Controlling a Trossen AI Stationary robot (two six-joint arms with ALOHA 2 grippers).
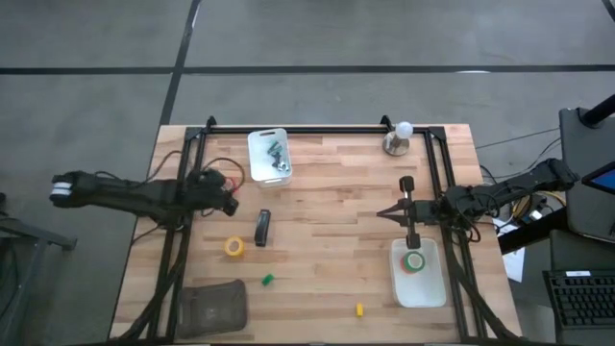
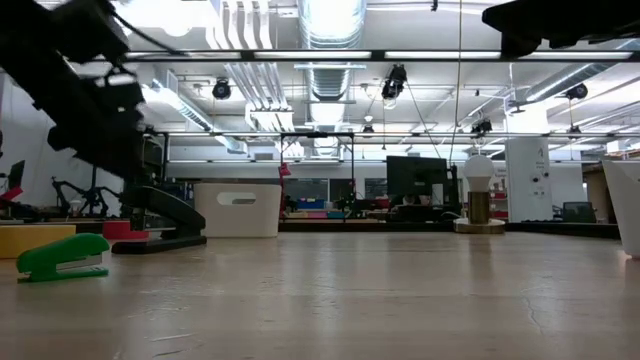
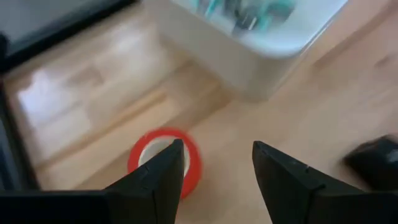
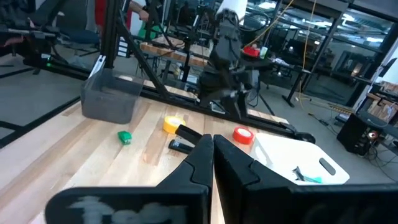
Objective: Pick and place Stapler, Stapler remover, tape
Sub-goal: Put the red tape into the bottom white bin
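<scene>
The left pincer, fingers spread wide and empty, hangs over a red tape roll at about nine o'clock on the surface, the stapler lying nearby, probably lengthwise twelve-to-six, far from the shut right pincer.
</scene>
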